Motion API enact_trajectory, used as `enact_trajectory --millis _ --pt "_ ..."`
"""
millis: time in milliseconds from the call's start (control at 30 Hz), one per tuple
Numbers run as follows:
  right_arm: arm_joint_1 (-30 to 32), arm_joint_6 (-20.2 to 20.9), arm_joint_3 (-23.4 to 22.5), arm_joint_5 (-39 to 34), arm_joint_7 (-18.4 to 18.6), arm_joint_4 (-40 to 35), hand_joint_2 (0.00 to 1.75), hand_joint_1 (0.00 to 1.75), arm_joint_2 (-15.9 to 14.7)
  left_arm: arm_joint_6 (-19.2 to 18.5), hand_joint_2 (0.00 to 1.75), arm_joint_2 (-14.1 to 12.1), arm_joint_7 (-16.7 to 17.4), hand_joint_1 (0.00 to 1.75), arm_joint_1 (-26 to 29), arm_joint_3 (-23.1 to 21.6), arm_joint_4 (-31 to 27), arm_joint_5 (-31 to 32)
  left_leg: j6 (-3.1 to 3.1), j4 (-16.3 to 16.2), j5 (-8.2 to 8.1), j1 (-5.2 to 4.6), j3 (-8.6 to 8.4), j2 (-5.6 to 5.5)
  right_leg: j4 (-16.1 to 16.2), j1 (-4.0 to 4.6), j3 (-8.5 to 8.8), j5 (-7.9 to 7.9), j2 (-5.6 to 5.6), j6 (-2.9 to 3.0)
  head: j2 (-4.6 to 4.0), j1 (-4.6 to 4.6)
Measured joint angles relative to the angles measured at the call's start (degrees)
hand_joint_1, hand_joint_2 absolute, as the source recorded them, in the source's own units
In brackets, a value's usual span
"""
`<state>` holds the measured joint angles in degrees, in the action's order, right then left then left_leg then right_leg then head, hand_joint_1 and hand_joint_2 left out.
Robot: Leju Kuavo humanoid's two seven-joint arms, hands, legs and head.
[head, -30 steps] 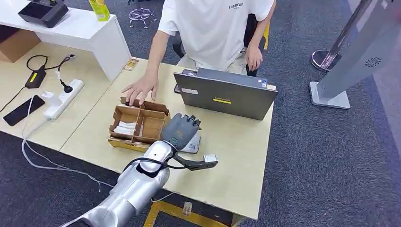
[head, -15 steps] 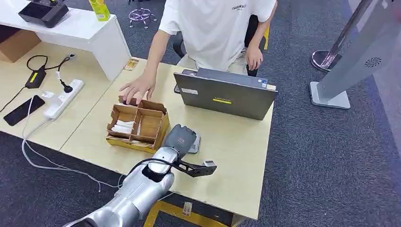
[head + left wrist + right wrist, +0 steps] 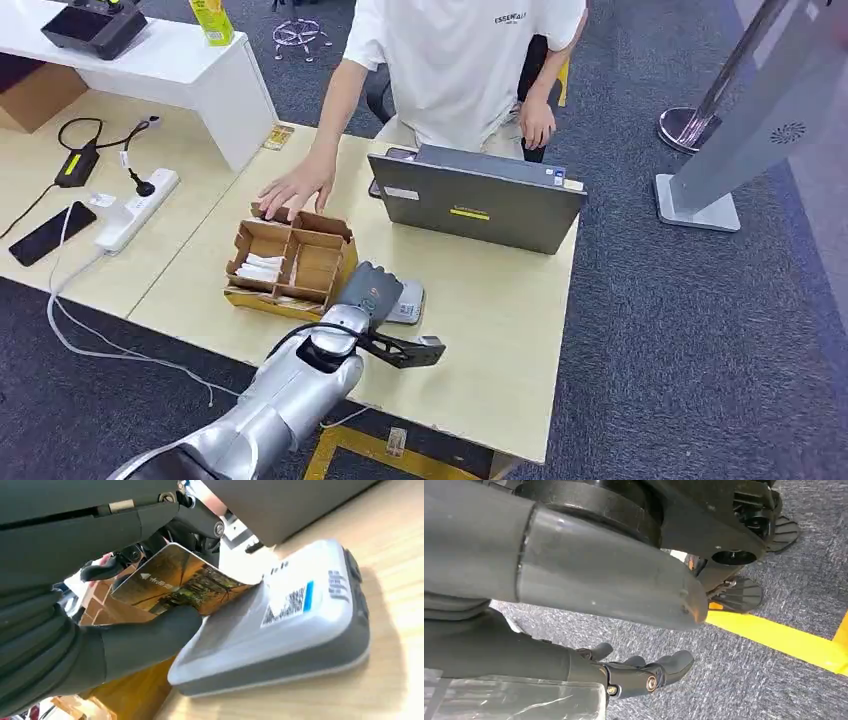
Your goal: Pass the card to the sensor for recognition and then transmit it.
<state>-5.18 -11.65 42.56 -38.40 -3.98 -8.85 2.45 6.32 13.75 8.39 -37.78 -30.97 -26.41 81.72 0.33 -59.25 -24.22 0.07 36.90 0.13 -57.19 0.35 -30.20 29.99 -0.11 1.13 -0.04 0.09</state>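
1. Lowered since a second ago, the left robot hand [image 3: 100,645] pinches the card [image 3: 180,582] over the sensor [image 3: 290,625].
2. Card: glossy, brown-gold print.
3. Right robot hand [image 3: 634,672], empty, fingers extended.
4. Sensor sits on the wooden counter [image 3: 500,300], beside the cardboard box [image 3: 290,265].

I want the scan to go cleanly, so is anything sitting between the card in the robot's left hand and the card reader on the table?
Nothing visible. The left hand holds the card right over the card reader, with no object between the two.
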Motion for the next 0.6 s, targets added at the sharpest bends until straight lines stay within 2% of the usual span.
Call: enact_trajectory --millis 67,200,300,367,467,600 --pt "0.0 0.0 0.0 -0.2 0.0 0.0 0.00 0.00 0.0 2.5 1.75 -0.1 -0.9 1.75 -0.1 0.0 0.1 -0.2 0.02 0.0 0.02 0.00 -0.01 0.00 0.0 0.00 0.01 0.00 0.00 0.00 -0.02 0.00" --pt "0.1 -0.3 0.0 -0.7 0.0 0.0 0.00 0.00 0.0 13.7 1.75 -0.8 -2.6 1.75 -0.4 0.0 -0.9 0.1 0.06 0.0 0.05 0.00 0.01 0.00 0.0 0.00 -0.03 -0.01 -0.01 0.00 0.00 -0.02" --pt "0.2 -0.4 0.0 -0.9 -0.2 0.1 0.00 0.00 0.0 20.4 1.75 -2.3 -3.1 1.75 -0.9 0.0 -5.8 1.4 0.10 0.0 0.08 -0.01 0.05 -0.02 -0.1 0.00 -0.02 -0.01 -0.04 0.00 -0.02 0.02" --pt "0.3 -0.4 0.2 -0.8 -0.2 0.1 0.00 0.00 0.0 22.2 1.75 -4.5 -3.1 1.75 -1.9 0.2 -10.3 2.3 0.10 0.0 0.08 -0.01 0.07 0.02 -0.1 0.00 -0.01 -0.03 0.01 0.03 -0.02 0.00" --pt "0.3 -0.4 0.6 -0.8 -0.3 0.1 0.00 0.00 0.0 22.2 1.75 -7.7 -4.0 1.75 -3.8 0.8 -16.2 2.5 0.10 0.0 0.09 -0.01 0.07 -0.01 -0.1 0.00 -0.03 -0.03 -0.02 0.04 -0.02 0.00" --pt "0.3 -0.4 1.1 -0.6 -0.4 0.1 0.00 0.00 0.0 22.4 1.75 -11.3 -4.3 1.75 -6.6 2.3 -20.3 3.9 0.05 0.0 0.12 0.00 0.08 -0.01 -0.2 0.01 -0.06 -0.02 -0.01 0.04 0.00 0.02"
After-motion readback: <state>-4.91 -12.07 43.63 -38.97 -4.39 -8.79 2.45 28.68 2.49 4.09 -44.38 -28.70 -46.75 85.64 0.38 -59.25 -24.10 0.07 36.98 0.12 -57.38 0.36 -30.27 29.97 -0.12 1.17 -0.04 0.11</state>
